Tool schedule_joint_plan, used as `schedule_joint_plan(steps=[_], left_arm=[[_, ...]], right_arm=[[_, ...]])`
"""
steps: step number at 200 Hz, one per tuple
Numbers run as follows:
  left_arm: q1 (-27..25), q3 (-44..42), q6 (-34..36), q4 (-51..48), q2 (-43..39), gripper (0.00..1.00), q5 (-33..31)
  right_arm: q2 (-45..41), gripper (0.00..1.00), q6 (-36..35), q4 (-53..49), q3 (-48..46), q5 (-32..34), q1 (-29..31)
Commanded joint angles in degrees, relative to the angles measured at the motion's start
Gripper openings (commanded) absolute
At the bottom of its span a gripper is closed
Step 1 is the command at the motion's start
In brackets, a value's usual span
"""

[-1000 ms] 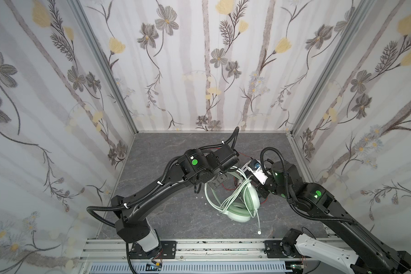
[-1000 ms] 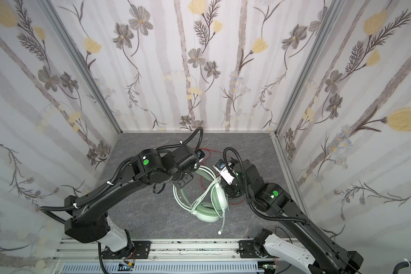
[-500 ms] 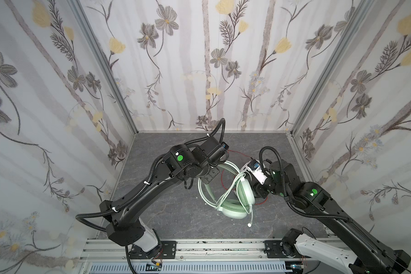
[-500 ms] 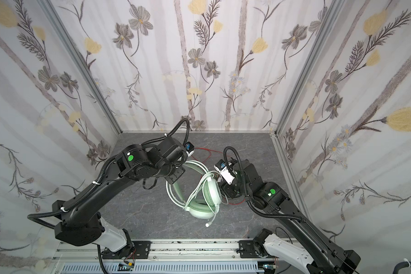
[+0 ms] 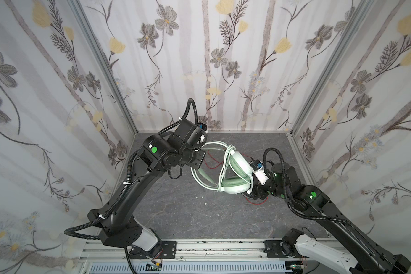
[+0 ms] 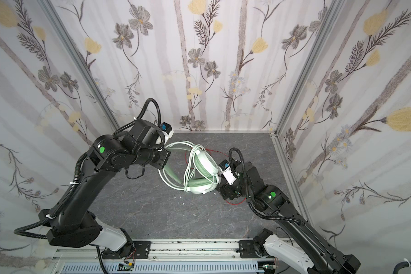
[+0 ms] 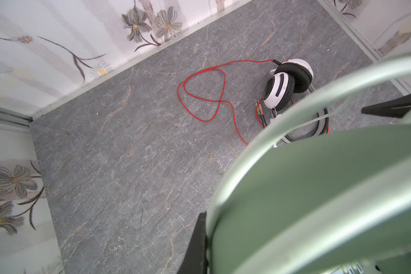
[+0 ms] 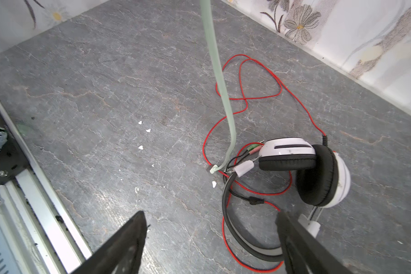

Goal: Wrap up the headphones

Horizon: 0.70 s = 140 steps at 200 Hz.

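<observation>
In both top views the mint green headphones (image 5: 237, 163) (image 6: 205, 163) hang in the air over the middle of the floor. Their green cable (image 5: 223, 170) is looped around the ear cups. My left gripper (image 5: 198, 161) (image 6: 164, 159) is shut on their headband (image 7: 318, 189), and one finger (image 7: 198, 242) presses against its edge. The cable's free end (image 8: 221, 78) dangles well above the floor. My right gripper (image 8: 210, 214) stands open and empty just above the white-and-black headphones (image 8: 318, 170) (image 7: 282, 87). These lie on the floor with their red cable (image 8: 259, 71) (image 7: 199, 95) loose.
The grey stone-patterned floor (image 5: 188, 213) is enclosed by flowered walls on three sides. A metal rail (image 5: 211, 246) (image 8: 33, 166) runs along the front edge. Small white crumbs (image 8: 140, 147) lie scattered on the floor left of the red cable.
My left gripper has carried the green headphones upward and toward the back left. My right gripper has gone from shut to open, and the green cable's end now hangs free.
</observation>
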Motion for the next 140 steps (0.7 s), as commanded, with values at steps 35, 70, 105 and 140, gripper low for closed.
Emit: schedule_joint_plan(steps=[35, 70, 105, 140], left_arm=[[0.81, 7.89, -4.92, -0.67, 1.77, 0.00, 0.23], [1.05, 10.82, -6.65, -1.46, 2.52, 0.00, 0.60], [1.37, 13.22, -8.81, -1.63, 2.85, 0.00, -0.38], [1.82, 14.63, -10.68, -1.72, 2.89, 0.00, -0.33]], right_arm=[[-0.74, 0.87, 18.09, 16.87, -6.76, -7.71, -0.51], [-2.17, 0.88, 26.51, 28.35, -14.92, -10.64, -0.49], [-2.12, 0.88, 35.96, 40.79, -22.71, -11.60, -0.56], [-0.14, 0.88, 44.01, 51.58, -28.14, -10.80, -0.52]])
